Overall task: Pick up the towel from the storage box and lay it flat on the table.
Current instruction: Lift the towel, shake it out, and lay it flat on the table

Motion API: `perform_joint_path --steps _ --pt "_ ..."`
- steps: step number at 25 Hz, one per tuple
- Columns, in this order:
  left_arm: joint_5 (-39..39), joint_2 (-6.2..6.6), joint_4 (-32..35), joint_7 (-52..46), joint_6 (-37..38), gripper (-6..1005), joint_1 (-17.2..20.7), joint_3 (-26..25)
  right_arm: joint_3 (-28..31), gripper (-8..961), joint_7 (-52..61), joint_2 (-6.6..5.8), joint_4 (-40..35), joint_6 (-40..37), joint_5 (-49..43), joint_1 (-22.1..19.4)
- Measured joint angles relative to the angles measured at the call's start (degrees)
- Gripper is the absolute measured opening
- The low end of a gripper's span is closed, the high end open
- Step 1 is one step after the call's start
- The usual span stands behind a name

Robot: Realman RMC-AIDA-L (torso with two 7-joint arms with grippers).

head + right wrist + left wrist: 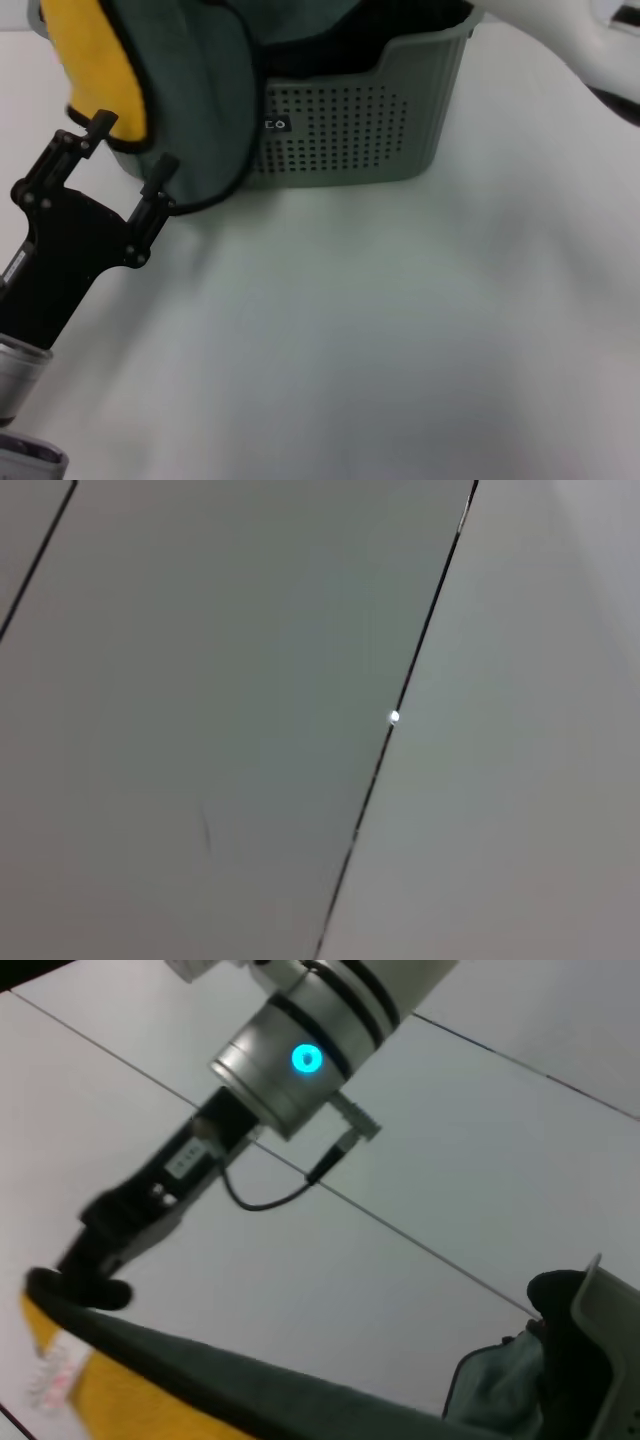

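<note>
The left pincer (130,150) is nearest, reaching up from the near-left corner of the head view over the white worktop (400,340). Its two black fingers (158,180) stand spread wide apart and hold nothing. One fingertip lies against the yellow face of the towel (190,110), the other against the towel's black-stitched lower edge, and the hem hangs between the two tips without being clamped.

Just beyond and above this pincer the towel hangs as a folded sheet: bright yellow on the side away from the box, dark grey-green on the side toward it, with black edging all round. Its lower edge hangs level with the fingertips, and whether it touches the worktop cannot be told. Its upper part runs out of the head view.

In the left wrist view the towel (180,1380) shows as a grey-green band over yellow. The right pincer (75,1270) bites its upper edge, closed on the cloth, with the right arm's wrist and its blue light ring above it.

Past the left pincer, on the side toward the right arm, stands the box (350,120) on the worktop, its perforated wall and small black label facing the camera. The towel's grey-green fold overlaps the box's nearest corner. Dark cloth (330,50) shows inside the box over the dipped front rim.

The right arm (560,30) crosses above the box at the far edge of the head view.
</note>
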Motion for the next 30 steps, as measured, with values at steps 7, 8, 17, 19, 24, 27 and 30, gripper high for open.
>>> perform_joint_path --steps 7,8,17,19,24,27,30 --pt "-1.27 0.00 -1.92 0.22 -1.65 590 -1.02 -0.43 0.99 48 1.40 -0.19 2.30 -2.87 0.85 1.92" --pt "-2.38 0.01 -2.45 0.23 -1.71 590 -1.21 -0.46 0.99 49 1.40 -0.23 2.34 -2.92 0.85 1.95" --pt "-8.59 0.01 -6.38 0.32 -1.82 590 -3.24 -0.50 0.35 53 1.45 -0.36 1.71 -4.19 0.75 0.74" --pt "-8.81 0.01 -6.60 0.20 -1.80 590 -3.40 -0.46 0.29 55 1.34 -0.35 1.21 -4.21 0.70 0.15" --pt "-8.84 0.01 -6.73 -0.21 -1.79 588 -3.01 -0.25 0.39 57 1.09 -0.33 0.83 -4.23 0.62 -0.50" --pt "-8.71 0.01 -6.80 -0.48 -1.88 525 -2.68 0.06 0.40 59 1.08 -0.32 0.80 -4.42 0.62 -0.60" --pt "-8.66 0.03 -6.83 -0.66 -2.07 433 -2.48 0.10 0.37 60 1.07 -0.35 0.81 -5.19 0.60 -0.83"
